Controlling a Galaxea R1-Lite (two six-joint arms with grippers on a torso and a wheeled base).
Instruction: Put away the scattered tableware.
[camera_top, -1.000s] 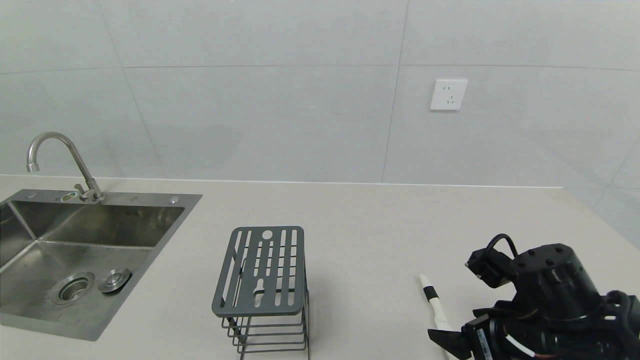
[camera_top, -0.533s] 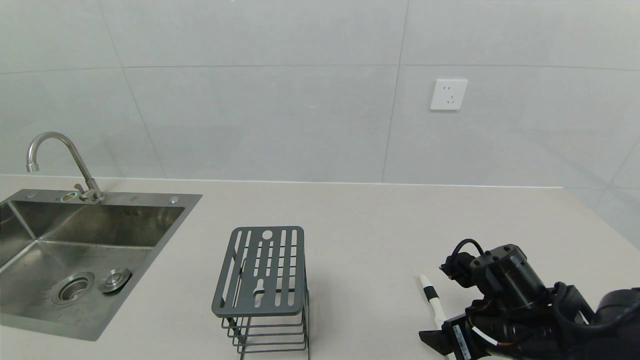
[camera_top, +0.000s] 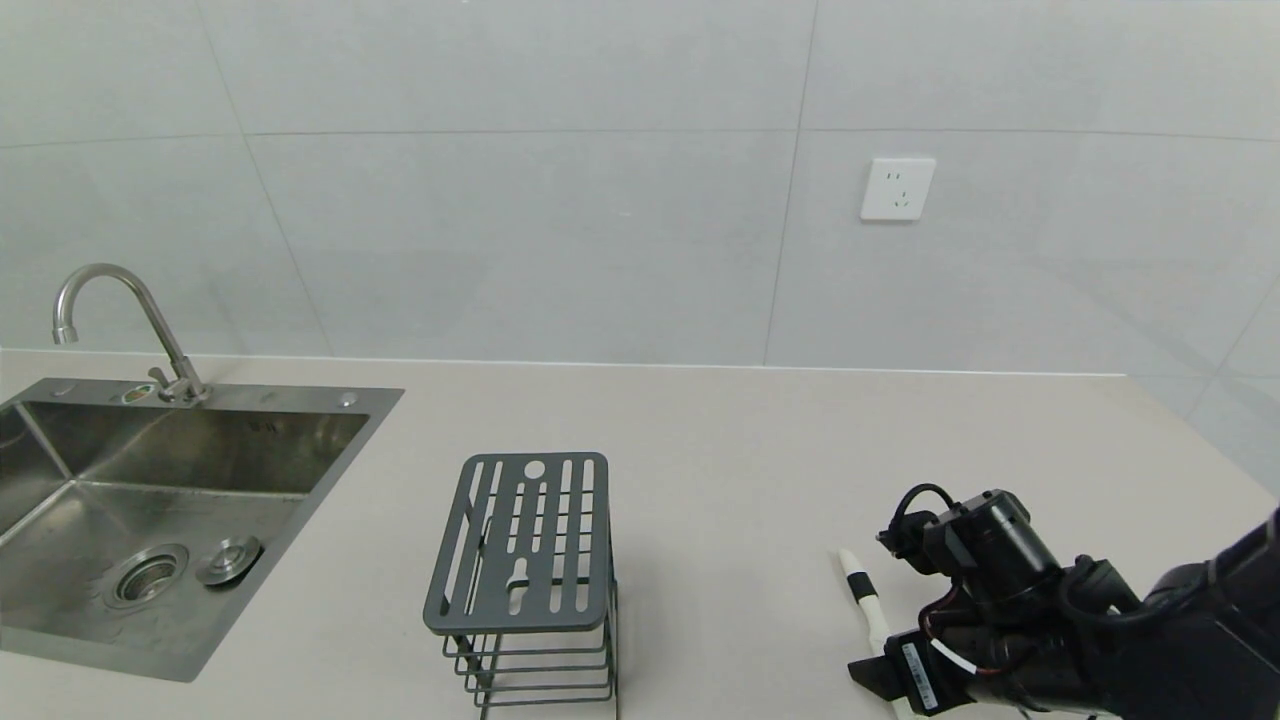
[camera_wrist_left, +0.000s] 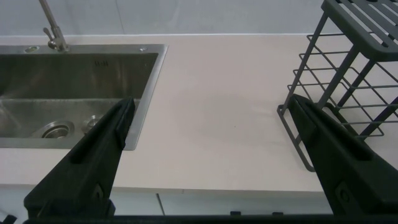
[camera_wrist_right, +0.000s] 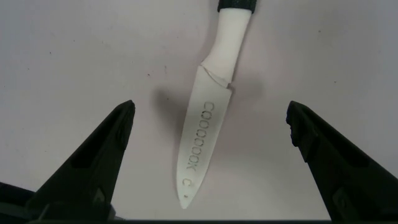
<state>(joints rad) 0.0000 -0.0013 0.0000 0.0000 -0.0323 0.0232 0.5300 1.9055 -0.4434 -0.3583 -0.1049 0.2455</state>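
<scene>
A white knife with a black band on its handle lies flat on the beige counter at the front right. The right wrist view looks straight down on the knife, blade toward the near edge. My right gripper hangs open just above it, one finger on each side of the blade, not touching. In the head view the right arm covers the blade. A dark grey slotted knife rack stands mid-counter, left of the knife. My left gripper is open over the counter between sink and rack, holding nothing.
A steel sink with a faucet is set into the counter at the left. The sink is seen from the left wrist too. A tiled wall with a white socket runs behind. Bare counter lies between rack and knife.
My right arm has swung lower and farther left, the wrist now sitting just beside the knife. Knife, rack and sink have not moved.
</scene>
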